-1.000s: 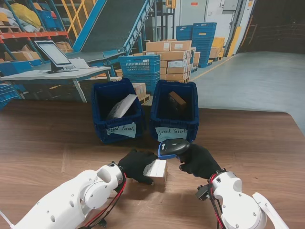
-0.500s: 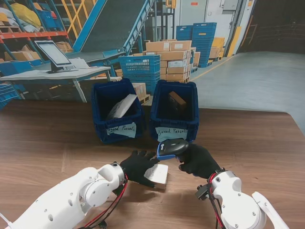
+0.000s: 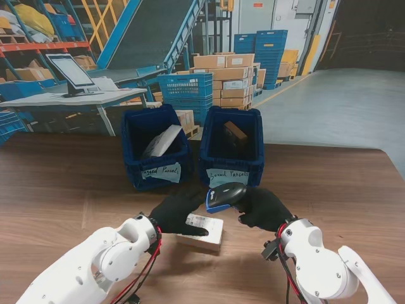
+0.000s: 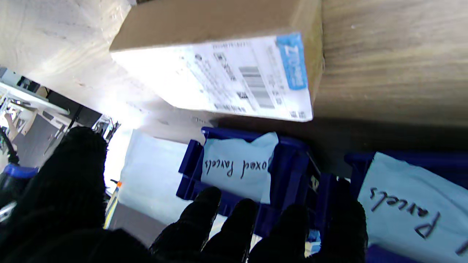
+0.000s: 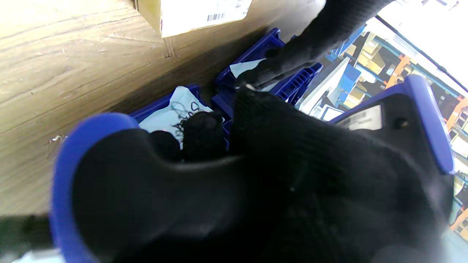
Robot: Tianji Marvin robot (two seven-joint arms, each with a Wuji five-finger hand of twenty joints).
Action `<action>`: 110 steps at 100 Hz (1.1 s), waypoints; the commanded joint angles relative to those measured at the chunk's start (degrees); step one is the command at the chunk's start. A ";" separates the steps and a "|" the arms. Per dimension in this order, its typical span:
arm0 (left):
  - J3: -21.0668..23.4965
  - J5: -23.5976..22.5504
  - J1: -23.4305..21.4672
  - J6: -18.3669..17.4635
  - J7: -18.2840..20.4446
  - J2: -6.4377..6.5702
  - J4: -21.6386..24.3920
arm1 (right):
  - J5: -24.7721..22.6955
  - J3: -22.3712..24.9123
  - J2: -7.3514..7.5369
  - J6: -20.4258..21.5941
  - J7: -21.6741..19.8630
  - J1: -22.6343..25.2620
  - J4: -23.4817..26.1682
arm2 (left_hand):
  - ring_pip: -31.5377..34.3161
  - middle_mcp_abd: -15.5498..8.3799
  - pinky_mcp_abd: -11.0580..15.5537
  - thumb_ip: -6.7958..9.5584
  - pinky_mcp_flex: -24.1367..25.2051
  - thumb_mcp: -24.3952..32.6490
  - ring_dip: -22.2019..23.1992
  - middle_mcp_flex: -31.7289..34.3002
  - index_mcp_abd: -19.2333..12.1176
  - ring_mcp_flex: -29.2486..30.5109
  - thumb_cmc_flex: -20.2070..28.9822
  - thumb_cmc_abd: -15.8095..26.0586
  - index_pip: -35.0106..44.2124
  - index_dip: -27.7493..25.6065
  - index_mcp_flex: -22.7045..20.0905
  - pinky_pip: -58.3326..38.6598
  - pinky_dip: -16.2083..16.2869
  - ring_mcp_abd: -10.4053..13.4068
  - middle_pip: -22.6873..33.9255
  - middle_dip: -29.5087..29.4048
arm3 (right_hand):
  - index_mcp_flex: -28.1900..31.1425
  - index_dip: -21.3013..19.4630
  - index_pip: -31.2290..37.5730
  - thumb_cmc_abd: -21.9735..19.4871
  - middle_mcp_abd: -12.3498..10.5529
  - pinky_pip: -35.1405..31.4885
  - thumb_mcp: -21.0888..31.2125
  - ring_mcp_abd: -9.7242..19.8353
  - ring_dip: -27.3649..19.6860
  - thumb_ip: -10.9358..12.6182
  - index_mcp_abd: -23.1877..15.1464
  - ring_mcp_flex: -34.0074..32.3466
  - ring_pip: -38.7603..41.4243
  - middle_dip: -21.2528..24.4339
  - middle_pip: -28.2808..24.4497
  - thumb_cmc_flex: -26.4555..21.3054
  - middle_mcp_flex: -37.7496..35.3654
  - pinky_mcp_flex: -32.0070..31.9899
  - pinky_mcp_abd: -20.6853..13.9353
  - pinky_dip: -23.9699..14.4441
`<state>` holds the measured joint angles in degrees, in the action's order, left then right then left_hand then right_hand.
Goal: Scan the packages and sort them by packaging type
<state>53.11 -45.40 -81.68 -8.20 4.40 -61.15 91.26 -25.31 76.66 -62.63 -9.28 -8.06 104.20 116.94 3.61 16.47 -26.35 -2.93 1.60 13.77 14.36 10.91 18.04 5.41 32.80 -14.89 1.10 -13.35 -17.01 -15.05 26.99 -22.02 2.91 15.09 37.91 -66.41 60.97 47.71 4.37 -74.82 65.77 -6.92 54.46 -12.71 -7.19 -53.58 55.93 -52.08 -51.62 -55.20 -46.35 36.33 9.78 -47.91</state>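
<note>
Near the counter's near edge, the left hand [image 3: 179,210] hovers with fingers spread over a labelled cardboard box [image 3: 201,231] lying flat, while beside it the right hand [image 3: 266,209] keeps fingers wrapped around a blue-trimmed scanner [image 3: 224,196].

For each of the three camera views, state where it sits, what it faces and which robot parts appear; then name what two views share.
Stand: above the shoulders, facing the table; both arms, left hand, right hand.
Left wrist: along the fingers, facing the box and blue bins.
Right wrist: along the fingers, mostly filled by the scanner.
Shared: all show the box.
</note>
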 commanded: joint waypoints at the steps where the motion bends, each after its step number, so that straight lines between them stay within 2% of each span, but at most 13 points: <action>1: 0.87 0.62 -1.61 -0.67 0.11 0.05 1.50 | -0.70 0.00 0.10 -0.52 -1.03 -0.70 1.04 | 0.77 -0.84 0.06 2.13 -0.64 -1.12 0.43 1.89 -0.68 1.23 1.75 1.76 0.25 -0.57 -1.99 1.33 0.97 1.31 -0.97 0.36 | 3.86 -1.21 1.22 -3.00 0.05 -1.77 4.93 -1.01 1.09 0.71 -2.24 -0.83 0.42 -0.39 0.38 -5.39 -0.79 0.59 0.17 -1.27; 24: 9.01 -0.15 -8.49 -1.42 1.07 0.42 6.73 | -3.23 -1.50 0.65 -0.96 -3.15 -3.66 0.26 | 1.58 -0.98 -0.21 2.38 -1.19 0.09 0.95 5.84 -1.52 3.90 1.45 2.22 1.77 -1.13 -5.81 0.87 1.10 0.92 -0.60 0.83 | 3.80 -1.24 1.15 -3.12 -0.09 -1.70 4.87 -0.83 1.05 0.73 -2.39 -0.75 0.36 -0.39 0.37 -5.30 -0.74 0.54 0.14 -1.27; 59: 19.20 -1.32 -15.82 -3.08 4.13 0.98 10.62 | -5.38 -4.36 1.36 2.05 -5.42 -6.60 -3.61 | 1.55 -0.81 -0.27 2.34 -1.22 1.25 1.32 6.79 -1.73 4.34 0.83 2.20 2.23 -1.44 -6.88 0.84 0.82 1.00 -0.59 1.36 | 3.67 -1.43 1.16 -3.35 -0.26 -1.60 4.77 -0.67 1.07 0.81 -2.68 -0.68 0.32 -0.42 0.33 -5.23 -0.54 0.62 -0.04 -1.19; 74: 21.70 -1.52 -17.29 -3.36 4.96 1.08 11.37 | -9.00 -6.30 1.54 2.58 -5.20 -7.97 -6.31 | 1.50 -0.66 -0.33 2.40 -1.14 1.89 1.36 6.91 -1.81 4.40 0.54 2.14 2.34 -1.54 -7.08 0.92 0.66 0.76 -0.63 1.44 | 3.55 -1.54 1.23 -3.47 -0.44 -1.61 4.86 -0.41 1.11 0.90 -2.84 -0.58 0.42 -0.52 0.17 -5.11 -0.42 0.72 -0.23 -1.13; 110: 23.70 -1.30 -18.64 -3.92 5.33 1.09 11.66 | -10.91 -11.68 0.83 1.14 -0.73 -11.92 -13.38 | 1.38 -0.69 -0.21 2.27 -0.95 2.68 1.50 6.62 -1.74 4.22 0.01 2.05 2.24 -1.60 -6.74 1.22 0.38 0.78 -0.72 1.55 | 3.46 -1.58 1.40 -3.44 -0.47 -1.69 4.99 -0.44 0.95 0.84 -2.75 -0.59 0.52 -0.33 -0.02 -5.08 -0.32 0.89 -0.04 -0.97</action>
<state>76.89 -46.77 -99.82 -11.93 8.99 -60.06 102.45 -36.15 65.57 -60.98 -7.74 -8.44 92.49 104.19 4.42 15.92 -26.35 -2.30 0.41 13.89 15.15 16.84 17.46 8.37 32.80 -14.89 2.92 -14.71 -22.66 -15.04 27.53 -22.02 2.86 16.15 37.91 -66.41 60.97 47.71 4.37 -74.82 65.77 -6.92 54.47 -12.71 -7.19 -53.58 55.93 -52.09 -51.62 -55.20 -46.36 36.33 9.78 -47.91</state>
